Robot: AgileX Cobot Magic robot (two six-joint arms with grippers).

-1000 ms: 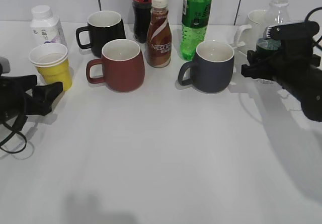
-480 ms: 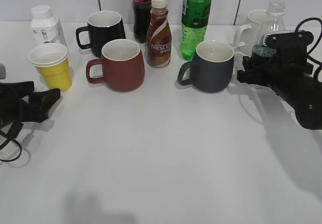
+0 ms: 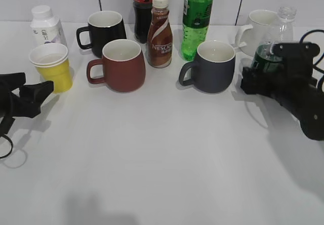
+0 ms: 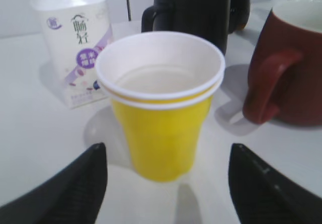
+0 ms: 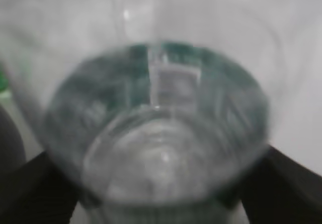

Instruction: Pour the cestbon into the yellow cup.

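Note:
The yellow cup point(image 3: 52, 68) stands at the left of the table; it fills the middle of the left wrist view point(image 4: 161, 128), white inside. My left gripper point(image 3: 34, 85) is open just in front of the cup, one finger on each side and not touching it point(image 4: 166, 183). The cestbon point(image 3: 275, 38), clear with a dark green label and no cap, stands at the right between the fingers of my right gripper point(image 3: 256, 74). In the right wrist view the bottle point(image 5: 161, 133) is blurred and fills the frame, with the dark fingers point(image 5: 30, 183) open on both its sides.
A brown-red mug point(image 3: 120, 65), a black mug point(image 3: 104, 30), a grey mug point(image 3: 212, 67) and a white mug point(image 3: 258, 25) stand across the back. A white milk bottle point(image 3: 45, 25), a Nescafe bottle point(image 3: 160, 33), a cola bottle point(image 3: 143, 7) and a green soda bottle point(image 3: 197, 20) stand among them.
My right gripper has settled lower around the cestbon, which now sits a little to the right and lower. My left gripper has drawn back slightly to the left of the cup.

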